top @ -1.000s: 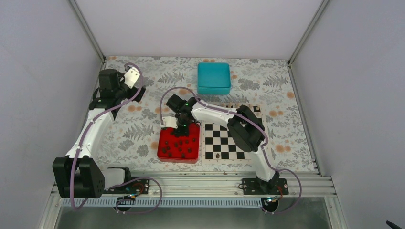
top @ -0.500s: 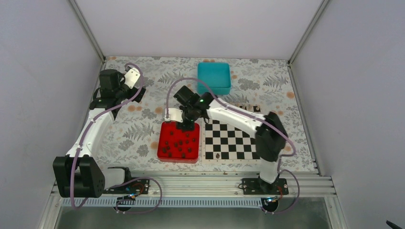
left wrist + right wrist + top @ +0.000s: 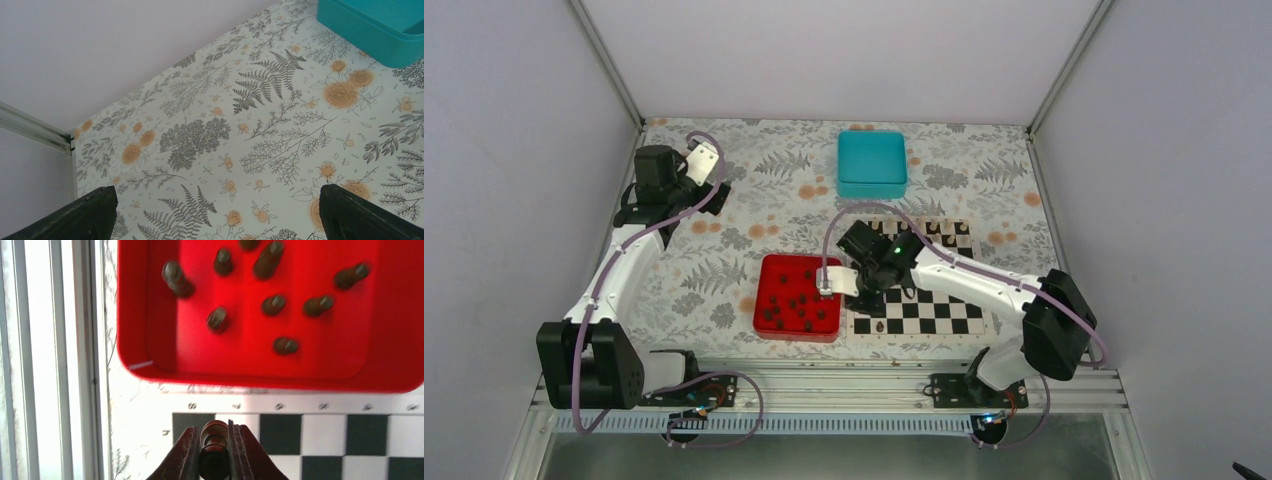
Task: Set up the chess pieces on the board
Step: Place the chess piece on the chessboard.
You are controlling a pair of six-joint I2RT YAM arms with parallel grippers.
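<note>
1. From above, the right gripper [image 3: 867, 295] hangs over the left edge of the board [image 3: 929, 310], just beside the red tray [image 3: 794, 335] of loose chess pieces [image 3: 802, 305].
2. On the left wrist, the left gripper [image 3: 220, 220] gapes wide above the floral worktop [image 3: 200, 125], near its far left corner.
3. On the right wrist, narrowed fingers [image 3: 187, 455] pinch one dark piece [image 3: 214, 432] over the board's edge squares.

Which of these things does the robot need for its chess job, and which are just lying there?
For the job: pieces in the red tray; another piece in the right gripper; board.
Lying about: teal box; left gripper, open, holding nothing.
</note>
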